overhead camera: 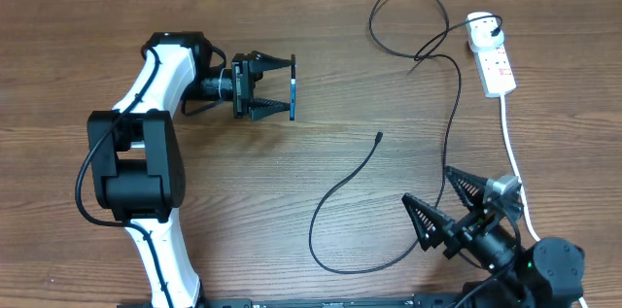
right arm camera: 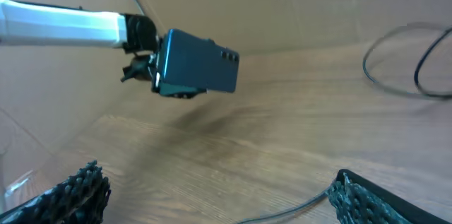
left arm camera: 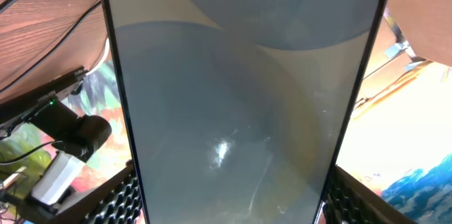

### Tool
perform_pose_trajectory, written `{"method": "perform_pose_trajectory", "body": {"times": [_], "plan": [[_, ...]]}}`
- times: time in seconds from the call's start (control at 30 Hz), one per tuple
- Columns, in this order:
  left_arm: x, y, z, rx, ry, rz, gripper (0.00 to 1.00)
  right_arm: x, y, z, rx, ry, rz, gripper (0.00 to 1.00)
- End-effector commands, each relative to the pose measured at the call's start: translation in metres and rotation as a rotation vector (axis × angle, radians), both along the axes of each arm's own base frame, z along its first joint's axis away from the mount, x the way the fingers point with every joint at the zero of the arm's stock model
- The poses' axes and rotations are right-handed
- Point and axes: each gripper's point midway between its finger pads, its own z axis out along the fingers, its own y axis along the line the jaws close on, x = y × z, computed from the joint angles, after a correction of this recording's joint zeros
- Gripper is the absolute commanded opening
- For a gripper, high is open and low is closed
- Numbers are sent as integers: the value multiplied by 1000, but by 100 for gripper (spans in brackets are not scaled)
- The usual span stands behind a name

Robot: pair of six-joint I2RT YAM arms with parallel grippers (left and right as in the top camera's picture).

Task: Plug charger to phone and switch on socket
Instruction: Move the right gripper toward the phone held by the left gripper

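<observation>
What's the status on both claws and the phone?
Left claw shut on phone, held off table. Right claw open, empty. Tip of charger loose on table, not in phone. Nothing blocking it.

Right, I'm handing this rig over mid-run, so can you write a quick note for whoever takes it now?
Left gripper shut on the phone, held above the table.
Right gripper open, empty.
Charger: plug head looks seated in the socket; connector tip lies loose mid-table.
Done: phone lifted.
Left: connector into phone, then switch socket on; switch state unreadable.
</observation>
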Motion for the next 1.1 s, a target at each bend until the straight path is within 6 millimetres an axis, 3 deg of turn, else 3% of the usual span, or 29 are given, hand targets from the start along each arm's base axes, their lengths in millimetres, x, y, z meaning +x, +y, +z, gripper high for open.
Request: {"method": "perform_pose_trajectory", "body": {"times": [0.0,0.2,0.47,0.57,0.8,0.93,1.07], "plan": [[4,-4,10,-51,-20,4,61,13,2,11,-13,79,15,100],[3,-7,10,-51,-20,-3,61,42,18,2,-94,220,99,100],[2,-11,10,-51,-31,-13,61,75,79,14,-240,281,188,100],[-1,-15,7,-36,-35,-29,61,96,115,17,-297,329,146,100],[-1,-23,6,-35,-58,-49,61,129,149,22,-347,394,65,100],[1,-24,-2,5,-40,-58,61,133,159,31,-311,363,88,100],[5,-27,-4,18,-24,-61,61,117,187,46,-218,348,266,100]]}}
